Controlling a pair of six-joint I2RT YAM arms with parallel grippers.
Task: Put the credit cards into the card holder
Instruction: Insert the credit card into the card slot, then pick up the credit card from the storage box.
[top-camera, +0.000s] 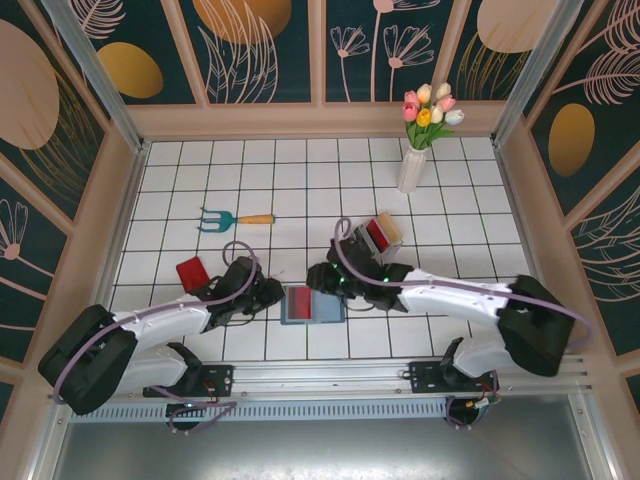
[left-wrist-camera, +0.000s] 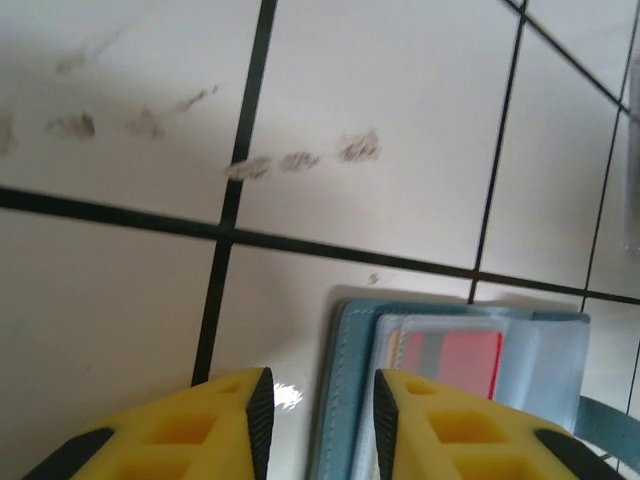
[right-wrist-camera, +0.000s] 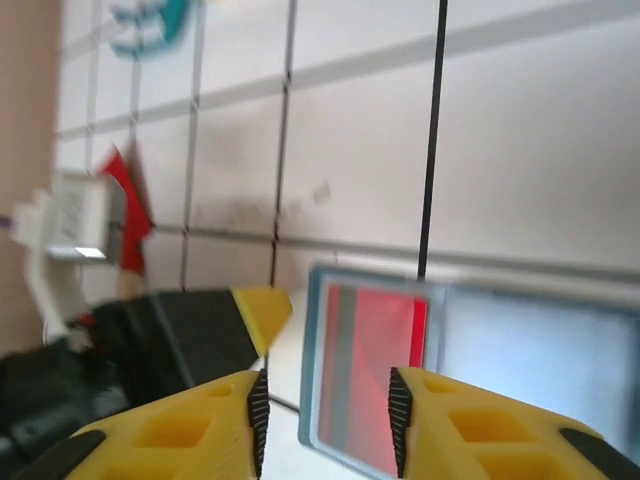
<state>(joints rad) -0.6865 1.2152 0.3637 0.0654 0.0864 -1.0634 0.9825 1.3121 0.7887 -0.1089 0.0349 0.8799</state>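
The card holder (top-camera: 330, 306) lies open and flat on the tabletop (top-camera: 250, 170), near the front edge and between the two grippers. A red card (top-camera: 300, 304) is seen lodged in a pocket of its left half. The left gripper (top-camera: 268, 293) hangs low just beside the holder's left edge. Its fingers (left-wrist-camera: 440, 430) are parted, and nothing is seen between them but tabletop and the holder's stitched border. The right gripper (top-camera: 322, 278) is poised over the holder's far edge. Its fingers (right-wrist-camera: 470, 430) are likewise apart, and nothing is gripped. A red garden trowel lies flat on the tabletop, well to the left of the holder. More cards are stood upright in a clear rack (top-camera: 383, 235) beyond the right arm.

The cards are judged to be light, thin, stiff and slick. One lying flat on the tile would offer little edge, so it would probably have to be tipped or slid before being pinched by a short end. The racked ones present a free top edge and should be easier to take. The holder is judged soft and light, and likely to slide or fold when a card is pushed in. It is best pinned at its bare right half or outer border while the slot is fed.
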